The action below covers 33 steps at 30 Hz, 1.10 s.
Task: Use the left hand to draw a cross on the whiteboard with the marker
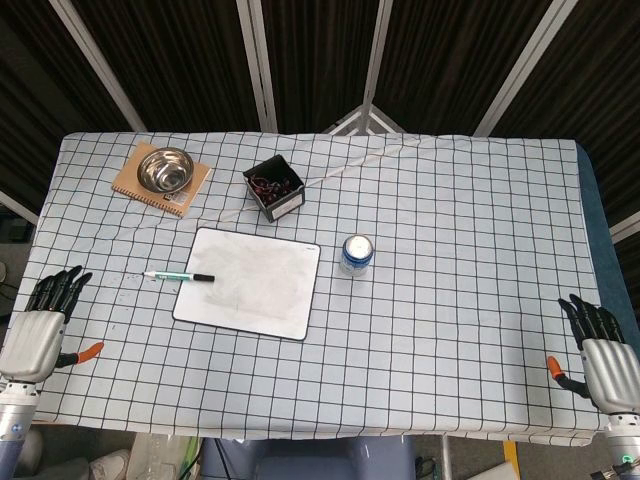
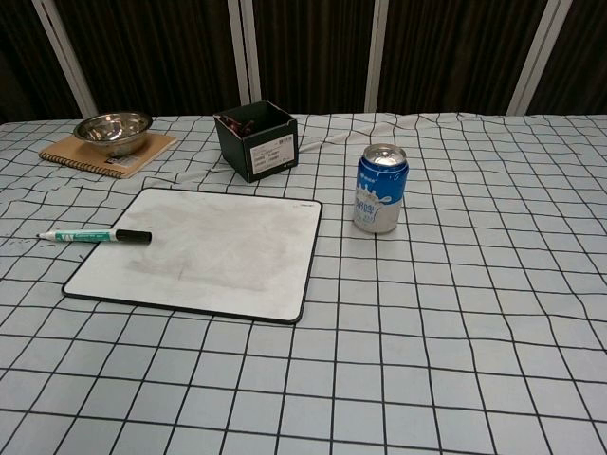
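Plastic and slender, the marker is judged light, stiff and somewhat slippery, and likely to roll if nudged. It is seen lying flat across the left edge of the whiteboard, its black cap resting on the board and its pale barrel on the checked tabletop just beside it. A pinch at mid-barrel, clear of the cap, is advised. The left robot hand is held well apart from the whiteboard, fingers spread and nothing grasped; the right robot hand is likewise spread and unladen.
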Motion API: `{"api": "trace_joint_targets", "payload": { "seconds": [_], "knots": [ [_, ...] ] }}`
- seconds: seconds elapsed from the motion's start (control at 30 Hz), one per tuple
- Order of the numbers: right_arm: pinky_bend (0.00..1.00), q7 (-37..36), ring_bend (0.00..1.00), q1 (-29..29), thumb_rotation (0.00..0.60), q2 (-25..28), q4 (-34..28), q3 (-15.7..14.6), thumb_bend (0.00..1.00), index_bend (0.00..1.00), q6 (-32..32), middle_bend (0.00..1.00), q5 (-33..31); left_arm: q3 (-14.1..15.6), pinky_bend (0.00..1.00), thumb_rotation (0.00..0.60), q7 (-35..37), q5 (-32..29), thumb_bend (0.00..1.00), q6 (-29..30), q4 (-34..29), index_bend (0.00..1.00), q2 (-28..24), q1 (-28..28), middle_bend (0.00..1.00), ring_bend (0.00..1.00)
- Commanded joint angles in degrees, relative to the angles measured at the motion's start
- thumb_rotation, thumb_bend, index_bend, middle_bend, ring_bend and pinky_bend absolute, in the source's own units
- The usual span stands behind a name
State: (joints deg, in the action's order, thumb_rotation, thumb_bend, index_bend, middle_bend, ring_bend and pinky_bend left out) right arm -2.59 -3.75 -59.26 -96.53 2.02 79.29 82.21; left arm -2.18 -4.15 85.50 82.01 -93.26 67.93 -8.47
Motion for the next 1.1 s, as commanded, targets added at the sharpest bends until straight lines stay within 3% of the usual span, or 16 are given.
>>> {"api": "trace_joint_targets", "payload": {
  "seconds": [0.03, 0.83, 1.1],
  "knots": [
    [0.0, 0.0, 0.0, 0.03, 0.6, 0.03, -0.02, -0.02, 0.35, 0.0, 0.01, 0.0, -0.01, 0.0, 0.0, 0.6, -0.02, -0.01, 0.02, -0.01, 0.02, 0.0, -0.01, -0.01, 0.0, 0.0],
    [0.0, -2.31, 0.0, 0.78, 0.6, -0.9, 1.04, 0.63, 0.35, 0.0, 2.54, 0.0, 0.83, 0.0, 0.0, 0.6, -1.36, -0.56, 0.04, -2.14, -0.18, 0.0, 0.04, -1.07, 0.0, 0.0],
    [0.0, -3.42, 0.0, 0.77, 0.6, -0.53, 0.67, 0.71, 0.35, 0.0, 2.03, 0.0, 0.3, -3.38, 0.0, 0.6, -4.94, -4.85, 0.18, -8.24, -0.81, 0.25, 0.54, -5.6, 0.0, 0.0]
  ]
}}
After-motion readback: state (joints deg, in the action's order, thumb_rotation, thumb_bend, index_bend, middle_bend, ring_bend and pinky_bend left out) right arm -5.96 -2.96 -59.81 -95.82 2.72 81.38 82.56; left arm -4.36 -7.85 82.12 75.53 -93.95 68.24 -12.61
